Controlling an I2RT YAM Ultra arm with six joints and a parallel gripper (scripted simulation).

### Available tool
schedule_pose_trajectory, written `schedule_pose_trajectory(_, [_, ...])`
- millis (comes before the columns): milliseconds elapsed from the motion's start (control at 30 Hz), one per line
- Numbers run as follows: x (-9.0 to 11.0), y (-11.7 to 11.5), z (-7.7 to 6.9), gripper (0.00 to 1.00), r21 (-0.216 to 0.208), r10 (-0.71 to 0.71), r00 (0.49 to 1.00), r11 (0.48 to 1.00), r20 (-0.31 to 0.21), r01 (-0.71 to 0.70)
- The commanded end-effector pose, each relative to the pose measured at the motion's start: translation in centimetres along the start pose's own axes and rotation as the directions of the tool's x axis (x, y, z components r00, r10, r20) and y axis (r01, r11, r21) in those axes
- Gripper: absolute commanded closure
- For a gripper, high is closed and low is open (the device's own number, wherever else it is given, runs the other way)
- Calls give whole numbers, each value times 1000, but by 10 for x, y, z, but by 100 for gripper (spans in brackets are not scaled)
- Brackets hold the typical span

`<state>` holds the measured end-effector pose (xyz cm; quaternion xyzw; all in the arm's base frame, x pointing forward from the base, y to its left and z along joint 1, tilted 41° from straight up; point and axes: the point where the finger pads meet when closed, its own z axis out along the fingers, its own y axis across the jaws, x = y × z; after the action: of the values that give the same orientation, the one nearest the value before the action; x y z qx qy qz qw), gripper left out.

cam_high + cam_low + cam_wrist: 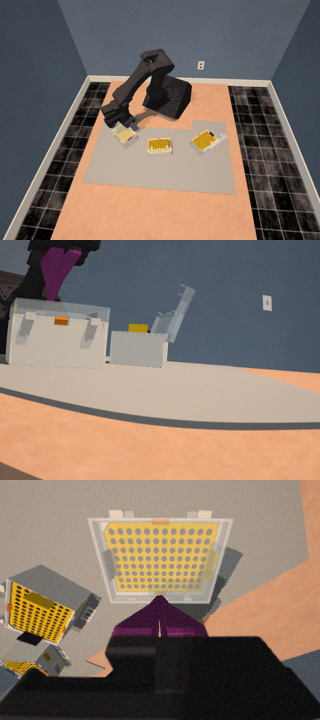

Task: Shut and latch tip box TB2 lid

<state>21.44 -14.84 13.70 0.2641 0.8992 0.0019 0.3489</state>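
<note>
The left tip box (pixel 124 134) stands on the grey mat with its clear lid (pixel 60 308) down over the yellow insert. An orange catch (pixel 61 320) shows at the middle of its front rim. I cannot tell whether it is latched. I cannot read any ID sticker. My gripper (pixel 52 298) has purple fingers, shut and empty. Their tips meet the top of this lid near its front edge. In the wrist view the fingertips (pixel 160 602) sit at the near edge of the same box (pixel 160 557), with the hinge tabs on the far edge.
The middle box (pixel 159 145) and the right box (pixel 204 140) show bare yellow inserts. The second box (pixel 136 348) has its clear lid (pixel 175 313) standing raised behind it. Both also show at the left of the wrist view (pixel 42 605). The arm's base (pixel 168 96) stands behind the mat.
</note>
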Motion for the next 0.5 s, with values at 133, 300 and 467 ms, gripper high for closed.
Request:
schedule_pose_trajectory(133, [-2, -1, 1, 100, 3, 1, 1000, 1000, 9, -1])
schedule_pose_trajectory(300, [-2, -1, 2, 100, 3, 1, 1000, 1000, 9, -1])
schedule_pose_trajectory(467, [-3, -1, 3, 100, 3, 1, 1000, 1000, 9, -1])
